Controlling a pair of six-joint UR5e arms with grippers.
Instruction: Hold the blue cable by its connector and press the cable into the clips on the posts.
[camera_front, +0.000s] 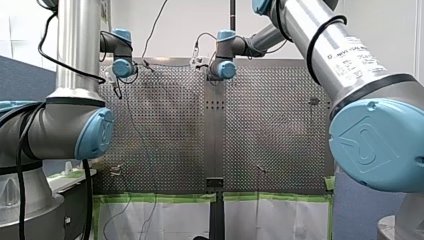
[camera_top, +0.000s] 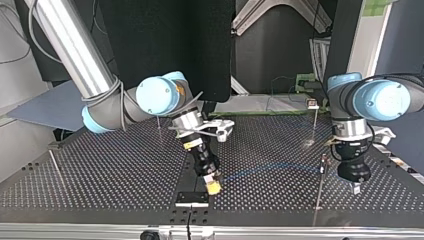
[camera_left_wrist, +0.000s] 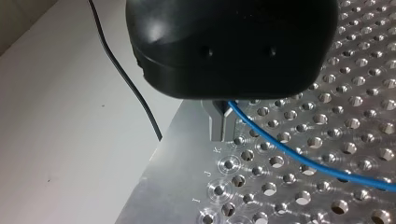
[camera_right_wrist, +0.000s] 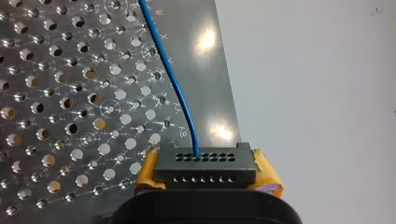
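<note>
Right gripper (camera_top: 214, 186), yellow pads, is clamped on the black multi-hole plastic connector (camera_right_wrist: 205, 164) at the perforated metal table's (camera_top: 100, 170) lettered edge. The thin blue cable (camera_right_wrist: 175, 84) runs roughly along that edge to the left gripper (camera_left_wrist: 223, 123), whose metal fingers are closed round it. A slim metal post (camera_top: 320, 185) stands just beside the left gripper, the nearer arm.

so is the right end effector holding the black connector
Yes, the right end effector clamps the connector between its yellow pads.
</note>
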